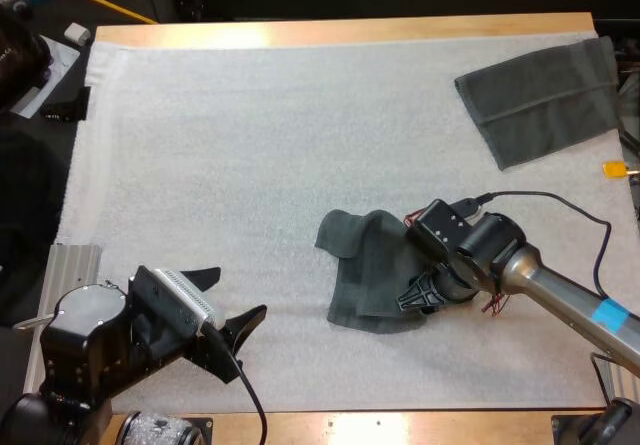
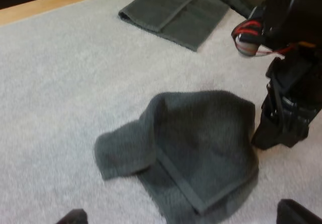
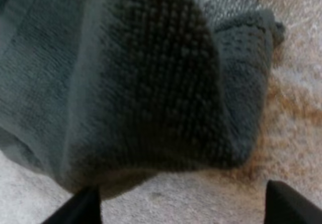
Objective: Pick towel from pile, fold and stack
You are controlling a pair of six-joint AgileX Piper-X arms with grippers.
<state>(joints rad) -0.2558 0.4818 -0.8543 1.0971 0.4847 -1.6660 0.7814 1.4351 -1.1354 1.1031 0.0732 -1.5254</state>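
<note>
Now our right gripper (image 1: 412, 296), spread wide, sits at the right edge of the crumpled towel (image 1: 365, 265), lower centre of the high view. We should pinch a single hem there, not a bunch. Our left gripper (image 1: 228, 303) hangs lower left, likewise spread.

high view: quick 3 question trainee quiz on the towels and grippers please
1. True or false: the left gripper is open, clear of the crumpled towel.
2. The folded towel lies: A at the far right corner of the mat; B beside the left gripper; C on the crumpled towel.
3. Which gripper stands at the crumpled towel's edge?
Key: 1 true; 2 A; 3 the right gripper.
</note>
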